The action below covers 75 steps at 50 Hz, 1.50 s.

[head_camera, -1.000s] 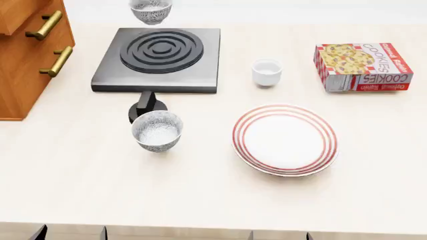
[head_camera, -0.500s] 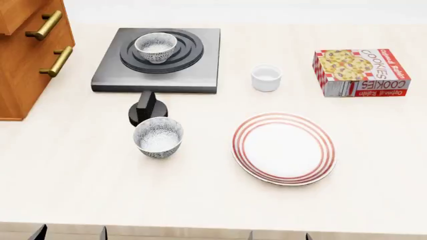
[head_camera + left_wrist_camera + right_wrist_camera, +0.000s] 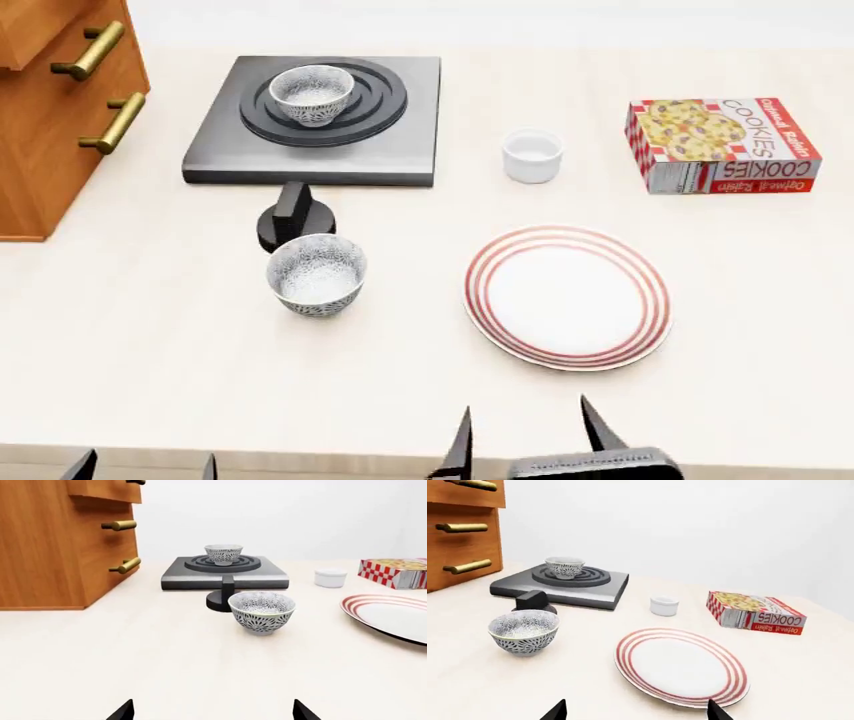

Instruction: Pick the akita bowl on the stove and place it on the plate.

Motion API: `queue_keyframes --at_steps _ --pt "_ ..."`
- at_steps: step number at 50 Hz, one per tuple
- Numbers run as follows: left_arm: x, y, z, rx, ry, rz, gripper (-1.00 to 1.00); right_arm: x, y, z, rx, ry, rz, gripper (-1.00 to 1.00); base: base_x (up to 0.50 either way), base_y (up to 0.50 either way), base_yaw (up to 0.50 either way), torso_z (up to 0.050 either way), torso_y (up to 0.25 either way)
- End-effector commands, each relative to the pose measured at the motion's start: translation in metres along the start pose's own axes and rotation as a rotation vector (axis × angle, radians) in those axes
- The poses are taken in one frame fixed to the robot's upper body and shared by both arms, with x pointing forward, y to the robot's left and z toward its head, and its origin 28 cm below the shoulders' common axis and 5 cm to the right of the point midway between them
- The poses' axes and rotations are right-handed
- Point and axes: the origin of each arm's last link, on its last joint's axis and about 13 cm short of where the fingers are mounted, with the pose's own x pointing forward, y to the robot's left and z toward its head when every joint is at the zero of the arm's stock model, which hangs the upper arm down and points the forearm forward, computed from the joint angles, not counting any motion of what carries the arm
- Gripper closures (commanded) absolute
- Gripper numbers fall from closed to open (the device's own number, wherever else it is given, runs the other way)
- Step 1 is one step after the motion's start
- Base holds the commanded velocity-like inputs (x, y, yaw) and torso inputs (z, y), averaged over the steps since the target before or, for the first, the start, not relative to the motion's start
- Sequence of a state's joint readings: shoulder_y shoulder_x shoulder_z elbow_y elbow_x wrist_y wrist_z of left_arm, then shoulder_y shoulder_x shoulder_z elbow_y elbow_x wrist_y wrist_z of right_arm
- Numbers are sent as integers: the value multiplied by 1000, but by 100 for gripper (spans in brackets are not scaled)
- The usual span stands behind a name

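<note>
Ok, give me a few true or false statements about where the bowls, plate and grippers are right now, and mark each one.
1. One akita bowl sits on the stove burner. True.
2. The plate already holds a bowl. False: the plate holds nothing.
3. A second patterned bowl stands on the counter in front of the black knob. True.
4. The right gripper is shut on the akita bowl. False: it is open, near the counter's front edge, far from the stove.
5. The cookie box lies on the stove. False: it lies on the counter, to the right of the white cup.
</note>
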State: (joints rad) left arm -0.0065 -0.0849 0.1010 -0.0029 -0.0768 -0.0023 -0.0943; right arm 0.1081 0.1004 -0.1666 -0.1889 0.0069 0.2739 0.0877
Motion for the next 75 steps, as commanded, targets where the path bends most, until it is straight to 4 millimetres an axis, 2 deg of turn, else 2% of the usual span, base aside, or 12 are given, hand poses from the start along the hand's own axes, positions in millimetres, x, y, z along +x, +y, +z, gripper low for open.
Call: queue_keyframes --at_steps 1,12,15,18,19,21,29,34,44,63,69,75 --pt "1 0 -1 0 6 4 -100 28 3 86 -17 -125 21 -100 0 0 0 0 0" --pt "0 0 0 1 10 7 -100 61 -19 192 46 -216 -39 -100 0 0 0 0 0" --pt "0 0 -1 2 10 7 -100 63 -27 208 -21 -210 -19 -100 0 0 0 0 0" --pt "0 0 -1 2 10 7 -100 63 -27 208 -21 -210 -19 -100 0 0 0 0 0" --pt "0 0 0 4 11 6 -100 59 -39 224 -31 -195 -6 -100 0 0 0 0 0" --pt "0 0 -1 5 11 6 -100 51 -45 228 -18 -191 -2 -100 0 0 0 0 0" --pt "-1 -1 -1 10 11 4 -100 26 -68 202 77 -135 -36 -100 0 0 0 0 0" --pt "0 0 -1 11 11 3 -100 23 -76 182 170 -107 -118 -100 0 0 0 0 0" --pt "0 0 0 9 6 6 -100 25 -78 156 85 -111 -151 -100 0 0 0 0 0" --pt "1 1 2 6 2 37 -100 24 -76 151 71 -139 -120 -100 0 0 0 0 0" --pt "4 3 15 -4 -35 68 -100 25 -76 151 72 -141 -119 -100 0 0 0 0 0" --pt "9 -1 42 1 -65 38 -100 25 -76 151 70 -141 -110 -100 0 0 0 0 0"
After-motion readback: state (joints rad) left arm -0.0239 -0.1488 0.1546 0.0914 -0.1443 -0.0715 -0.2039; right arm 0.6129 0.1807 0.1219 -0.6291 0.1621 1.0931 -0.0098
